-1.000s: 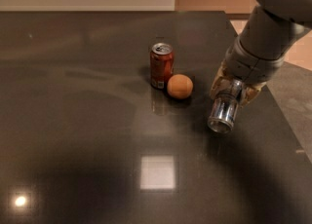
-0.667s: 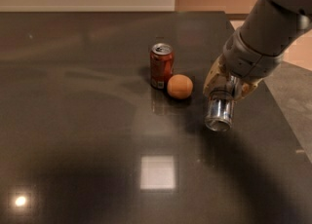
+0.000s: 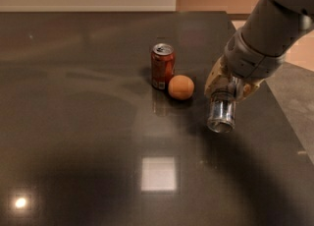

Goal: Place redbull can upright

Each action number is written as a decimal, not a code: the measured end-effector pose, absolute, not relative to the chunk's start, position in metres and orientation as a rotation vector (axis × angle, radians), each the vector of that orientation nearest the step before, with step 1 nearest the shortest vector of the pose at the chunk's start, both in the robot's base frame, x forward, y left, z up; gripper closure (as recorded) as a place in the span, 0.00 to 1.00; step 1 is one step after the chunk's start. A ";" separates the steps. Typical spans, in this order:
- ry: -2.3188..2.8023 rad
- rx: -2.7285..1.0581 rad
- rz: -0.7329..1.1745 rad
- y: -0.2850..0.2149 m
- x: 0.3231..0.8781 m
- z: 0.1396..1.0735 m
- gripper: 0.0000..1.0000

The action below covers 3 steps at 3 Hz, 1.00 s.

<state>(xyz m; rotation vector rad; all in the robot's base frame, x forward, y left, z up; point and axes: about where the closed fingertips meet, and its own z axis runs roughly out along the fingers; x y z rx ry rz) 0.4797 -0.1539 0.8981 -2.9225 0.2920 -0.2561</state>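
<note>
Gripping a slim silver metal redbull can (image 3: 221,114) over the right of a dark glossy desk (image 3: 73,122).
Gripper (image 3: 228,92) fingers (image 3: 215,80) are closed on the can's far end, and the can is tilted with its shiny end toward the camera. Whether the can touches the desk cannot be told. The arm is cut off at top right. A red-brown soda can (image 3: 162,65) and a round orange fruit (image 3: 181,87) sit to the left.

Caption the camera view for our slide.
Gripper, jaws shut on the redbull can, right of the orange and soda can.
</note>
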 end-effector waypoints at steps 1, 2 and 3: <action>0.259 -2.931 -0.268 -0.153 0.482 0.899 1.00; 0.133 -2.957 -0.321 -0.152 0.488 0.900 1.00; -0.074 -2.926 -0.411 -0.145 0.497 0.905 1.00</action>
